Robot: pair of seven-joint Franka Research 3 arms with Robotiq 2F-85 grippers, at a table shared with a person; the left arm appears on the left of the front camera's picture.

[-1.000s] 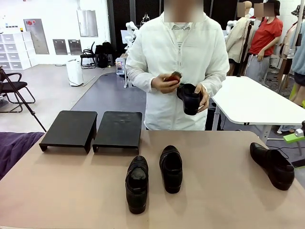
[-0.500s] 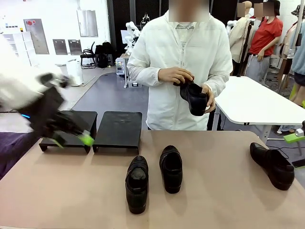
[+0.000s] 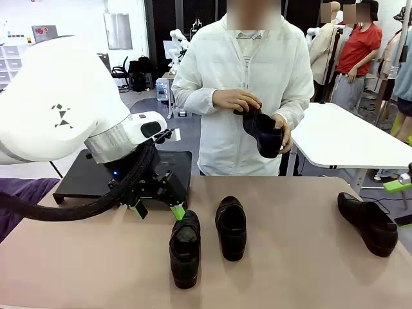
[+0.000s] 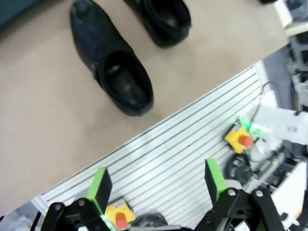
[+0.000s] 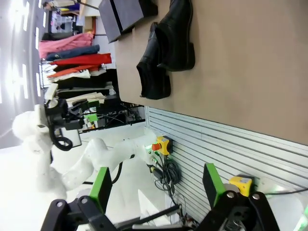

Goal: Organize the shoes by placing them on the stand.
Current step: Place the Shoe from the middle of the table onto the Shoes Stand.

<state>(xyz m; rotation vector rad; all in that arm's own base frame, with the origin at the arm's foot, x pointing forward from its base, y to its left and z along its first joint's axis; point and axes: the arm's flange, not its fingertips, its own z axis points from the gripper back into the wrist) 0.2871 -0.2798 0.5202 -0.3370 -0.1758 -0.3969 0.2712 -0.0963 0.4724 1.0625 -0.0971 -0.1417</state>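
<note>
- Left claw [image 3: 159, 211] has swung in over the beige tabletop [image 3: 290, 277]. A second ago no arm was there, and half a second ago it was a blur over the left section of the low matte-black flat stand [image 3: 71, 185].
- It now hangs just behind the toe end of the nearest black glossy leather slip-on shoe [image 3: 185, 248], above it and not touching. Its green-padded jaws are spread wide with nothing between them.
- Right claw [image 5: 156, 183] is also spread wide and empty, held back beyond the tabletop's near edge.
- No shoe sits on the visible parts of the stand at the far left, though the arm hides part of it.
- On the tabletop the shoes lie as they did. The nearest one has a second shoe [image 3: 231, 227] just beside it, and a third shoe [image 3: 368, 223] lies well apart near the right edge.
- A fourth shoe [image 3: 262, 134] is up in the person's hands [image 3: 238, 101] at the far side, much as it was half a second ago.
- The reach has evidently begun, with the nearest shoe the likely first pick, so the task looks to be at its very start.
- Next, the left claw probably needs to drop and close across the shoe's collar. The glossy leather could slip in a shallow grip.
</note>
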